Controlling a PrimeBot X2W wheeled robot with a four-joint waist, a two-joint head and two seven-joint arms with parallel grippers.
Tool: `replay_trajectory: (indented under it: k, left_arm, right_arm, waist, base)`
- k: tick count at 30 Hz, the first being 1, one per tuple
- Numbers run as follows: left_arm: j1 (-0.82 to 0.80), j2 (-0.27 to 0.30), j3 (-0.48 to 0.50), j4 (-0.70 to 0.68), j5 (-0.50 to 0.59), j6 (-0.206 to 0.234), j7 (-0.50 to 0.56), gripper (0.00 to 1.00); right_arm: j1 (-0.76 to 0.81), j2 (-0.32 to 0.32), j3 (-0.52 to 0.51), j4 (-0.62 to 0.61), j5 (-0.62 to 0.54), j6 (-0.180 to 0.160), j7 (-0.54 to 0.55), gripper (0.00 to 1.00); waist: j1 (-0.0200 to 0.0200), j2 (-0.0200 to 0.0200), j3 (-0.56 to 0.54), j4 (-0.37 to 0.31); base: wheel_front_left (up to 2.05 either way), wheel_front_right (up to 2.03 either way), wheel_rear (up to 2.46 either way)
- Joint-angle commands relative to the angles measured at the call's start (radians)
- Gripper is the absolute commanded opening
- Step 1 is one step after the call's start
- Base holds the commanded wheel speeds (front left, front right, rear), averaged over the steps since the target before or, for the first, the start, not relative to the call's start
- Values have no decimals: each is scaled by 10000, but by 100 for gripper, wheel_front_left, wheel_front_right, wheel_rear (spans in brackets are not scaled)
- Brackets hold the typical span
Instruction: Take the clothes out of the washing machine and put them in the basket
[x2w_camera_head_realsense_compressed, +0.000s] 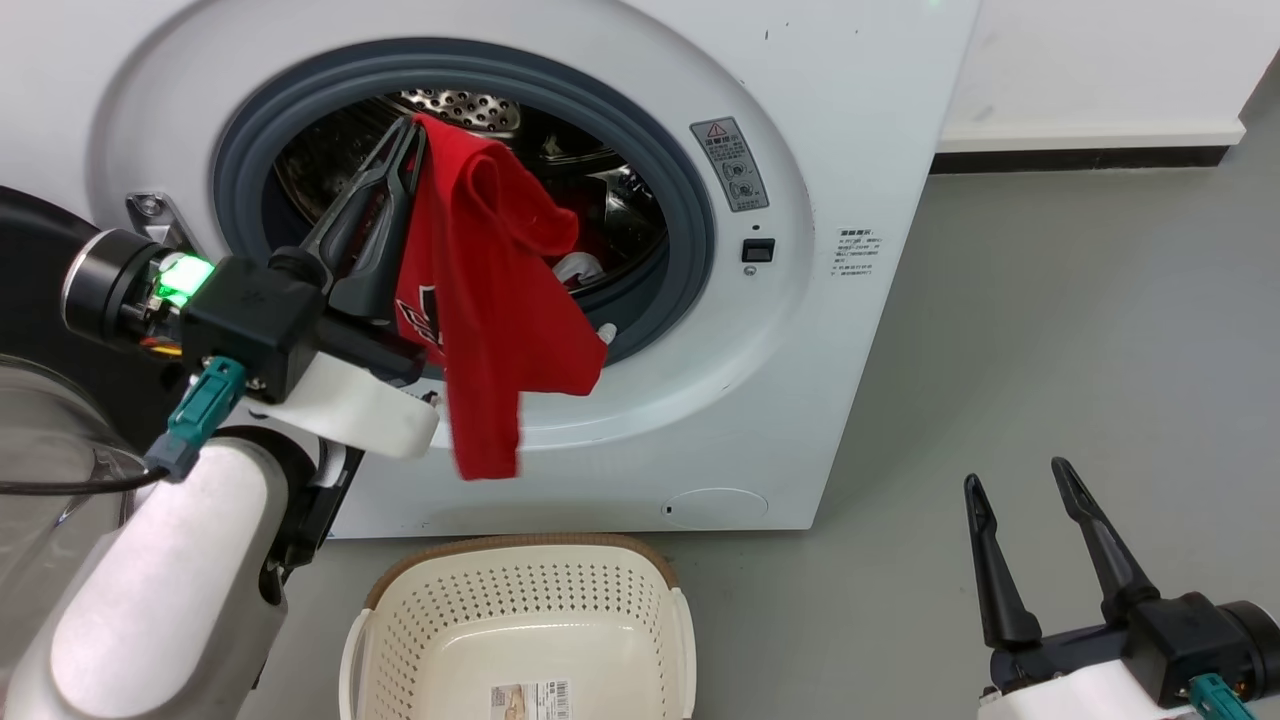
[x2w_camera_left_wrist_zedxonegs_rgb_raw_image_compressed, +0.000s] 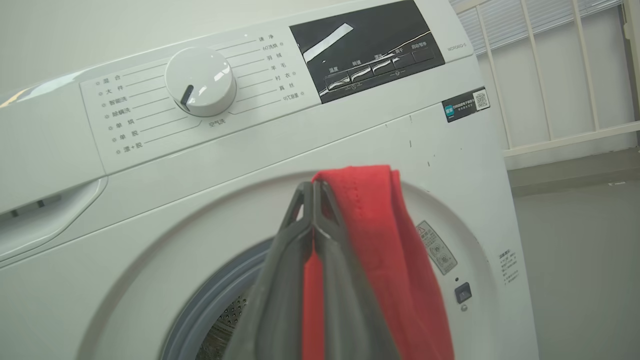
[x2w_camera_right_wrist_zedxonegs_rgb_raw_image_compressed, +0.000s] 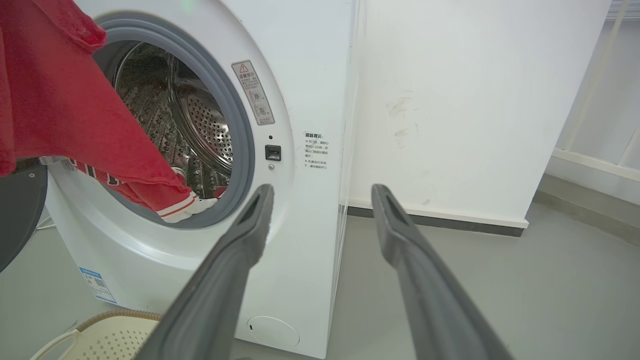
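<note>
Red garment (x2w_camera_head_realsense_compressed: 480, 290) hanging from left tool (x2w_camera_head_realsense_compressed: 410, 130), its fingers clamping together on upper fold. Cloth dangling across washing machine (x2w_camera_head_realsense_compressed: 800, 300) opening, hem reaching past grey ring. Basket (x2w_camera_head_realsense_compressed: 515, 543) sitting on floor before machine, below hanging cloth. Right tool (x2w_camera_head_realsense_compressed: 1015, 474) hovering low over floor, well apart, fingers spreading wide.

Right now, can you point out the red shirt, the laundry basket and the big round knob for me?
red garment (x2w_camera_head_realsense_compressed: 480, 300), head view, on the middle of the hanging cloth.
basket (x2w_camera_head_realsense_compressed: 520, 600), head view, on its perforated back wall.
dial (x2w_camera_left_wrist_zedxonegs_rgb_raw_image_compressed: 200, 82), left wrist view, on its white face.
</note>
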Motion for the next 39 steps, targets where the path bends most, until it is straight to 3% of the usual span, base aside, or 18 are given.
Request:
replay_trajectory:
  k: [1, 10, 21, 30, 39]
  left_arm:
    - [150, 75, 41, -246, -17, 63, 74, 0]
    - [476, 330, 49, -1558, 50, 358, 607, 0]
    - [1722, 261, -10, -1272, -468, 558, 338, 0]
    - [2519, -104, -545, -250, -756, 382, 8, 0]
    - [2493, -627, -995, 1898, -968, -33, -642, 0]
  right_arm:
    - [164, -4, 3, 33, 9, -7, -23, 100]
    - [259, -6, -41, 148, 65, -7, -24, 100]
    - [159, -4, -76, 153, 60, -7, -23, 100]
    - [-170, -6, -72, 73, -2, -7, -24, 100]
    - [-899, -2, -102, -84, -94, -7, -23, 100]
  waist:
    - [1, -1, -57, 13]
    - [1, -1, -220, 115]
    - [1, -1, -21, 97]
    - [1, -1, 572, -35]
    - [1, -1, 1902, -268]
  base:
    - [0, 0, 0]
    - [0, 0, 0]
    - [0, 0, 0]
    - [0, 0, 0]
    - [0, 0, 0]
